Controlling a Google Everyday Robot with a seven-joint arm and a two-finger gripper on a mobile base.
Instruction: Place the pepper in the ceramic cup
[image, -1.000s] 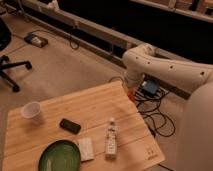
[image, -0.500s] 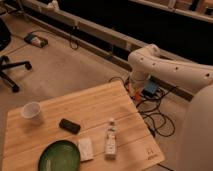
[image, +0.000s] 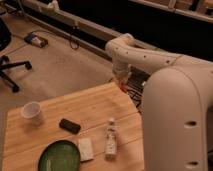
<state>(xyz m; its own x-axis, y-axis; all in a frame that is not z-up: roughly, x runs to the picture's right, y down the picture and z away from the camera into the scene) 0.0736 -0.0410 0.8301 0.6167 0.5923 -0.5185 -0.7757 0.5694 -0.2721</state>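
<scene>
The pepper (image: 123, 89) is a small orange-red piece at the tip of my gripper (image: 122, 84). The gripper hangs from the white arm over the far right corner of the wooden table (image: 90, 107) and holds the pepper above the table's edge. The ceramic cup (image: 32, 112) is small, white and upright. It stands near the table's left edge, far to the left of the gripper.
A black oblong block (image: 69, 125) lies mid-table. A white bottle (image: 111, 137) lies to its right, and a small white pad (image: 85, 148) sits beside a dark green plate (image: 59, 156) at the front. An office chair base (image: 10, 75) and floor cables lie beyond the table.
The gripper with the pepper has moved a little left, from beyond the table's right side to over its far right corner. The things on the table have not moved.
</scene>
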